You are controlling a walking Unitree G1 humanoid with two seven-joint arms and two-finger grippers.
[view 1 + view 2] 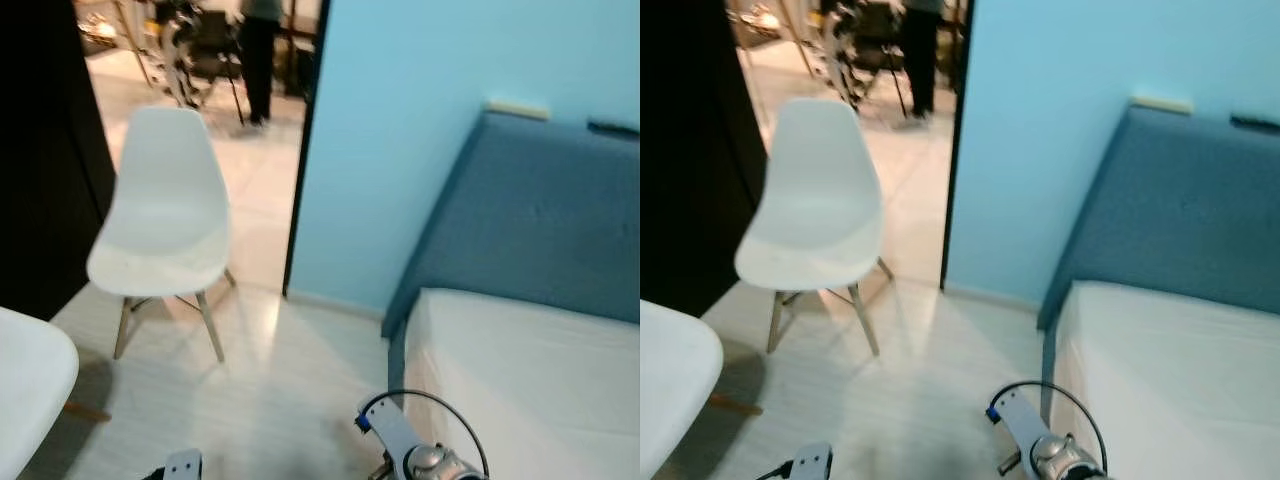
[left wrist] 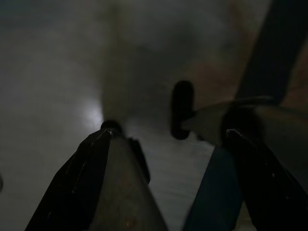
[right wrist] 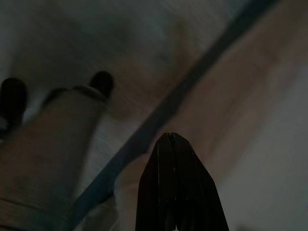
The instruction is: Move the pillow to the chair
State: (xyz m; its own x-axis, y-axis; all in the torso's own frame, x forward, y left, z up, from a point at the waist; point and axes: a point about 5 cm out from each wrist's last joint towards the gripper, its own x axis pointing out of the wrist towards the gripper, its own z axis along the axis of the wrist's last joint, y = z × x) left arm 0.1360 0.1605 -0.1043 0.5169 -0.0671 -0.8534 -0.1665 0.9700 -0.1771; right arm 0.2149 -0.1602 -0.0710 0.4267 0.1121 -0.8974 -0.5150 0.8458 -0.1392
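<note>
Chair [image 1: 160,215] stands near bed [image 1: 1170,370]. Left pincer [image 2: 168,159] released; right pincer [image 3: 175,183] apparently clenched, empty. Pillow likely soft, light: grip an edge.

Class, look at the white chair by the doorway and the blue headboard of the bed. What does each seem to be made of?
White chair: the shell looks like moulded plastic, smooth with a soft sheen; the splayed legs look like light wood. Blue headboard: probably upholstered fabric, matte, with a dimple that suggests padding.
</note>
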